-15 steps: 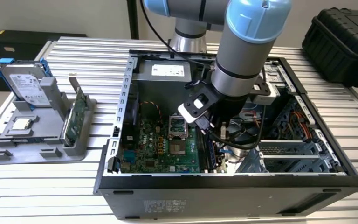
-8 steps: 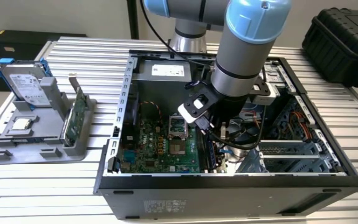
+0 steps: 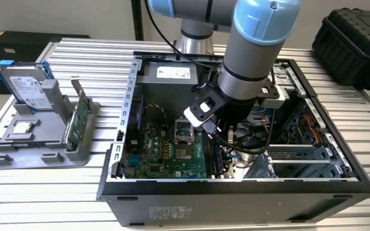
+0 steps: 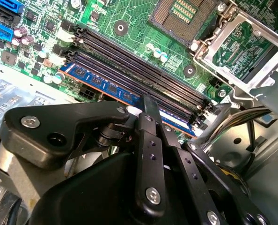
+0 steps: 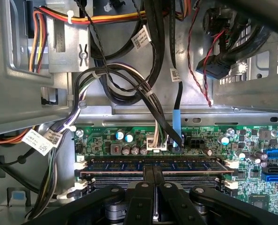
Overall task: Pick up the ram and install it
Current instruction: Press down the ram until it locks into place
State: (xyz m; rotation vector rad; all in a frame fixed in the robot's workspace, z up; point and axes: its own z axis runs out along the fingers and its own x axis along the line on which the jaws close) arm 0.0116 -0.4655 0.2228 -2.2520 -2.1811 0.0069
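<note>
Second wrist view shows you the tool [image 4: 148,110] with fingers narrowed together, pressing on the ram's [image 4: 106,87] top edge; directly below the tool, it sits in the motherboard's [image 4: 129,28] outermost slot.

Blue ram [image 4: 101,84], green motherboard [image 4: 129,23]
</note>
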